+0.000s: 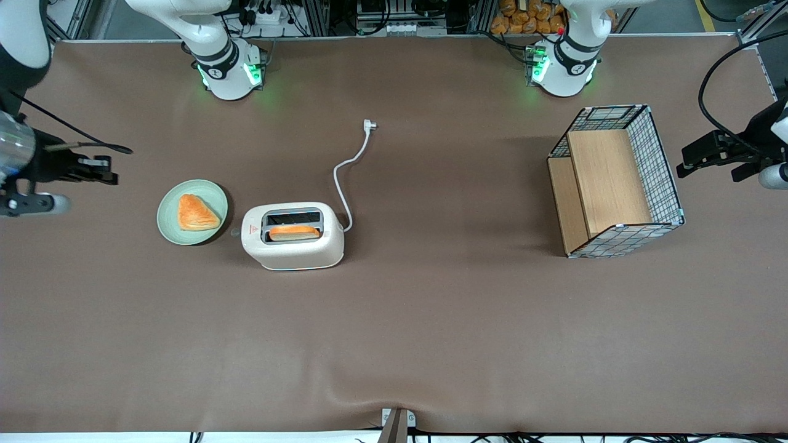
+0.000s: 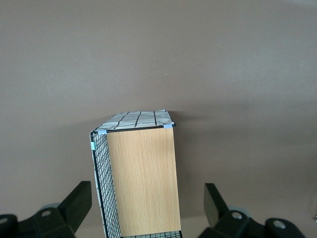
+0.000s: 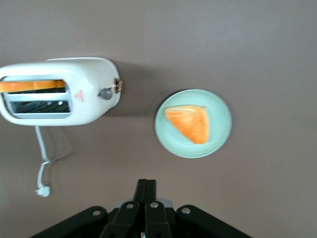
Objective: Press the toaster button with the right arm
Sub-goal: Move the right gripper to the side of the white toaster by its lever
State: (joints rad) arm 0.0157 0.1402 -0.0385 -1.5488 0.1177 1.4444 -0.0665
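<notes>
The cream-white toaster (image 1: 295,252) stands mid-table with a slice of toast (image 1: 294,232) in the slot nearer the front camera. Its small grey button (image 1: 234,232) sticks out of the narrow end by the red triangle mark, facing the plate. The right wrist view also shows the toaster (image 3: 91,106) and the button (image 3: 105,93). My right gripper (image 1: 112,171) hangs above the table toward the working arm's end, well off from the plate and toaster. Its fingers (image 3: 147,191) are shut and empty.
A pale green plate (image 1: 166,221) with a triangular pastry (image 1: 197,213) lies beside the toaster's button end. The white cord (image 1: 351,178) runs to a plug (image 1: 369,125) farther from the front camera. A wire crate with wooden shelves (image 1: 615,181) stands toward the parked arm's end.
</notes>
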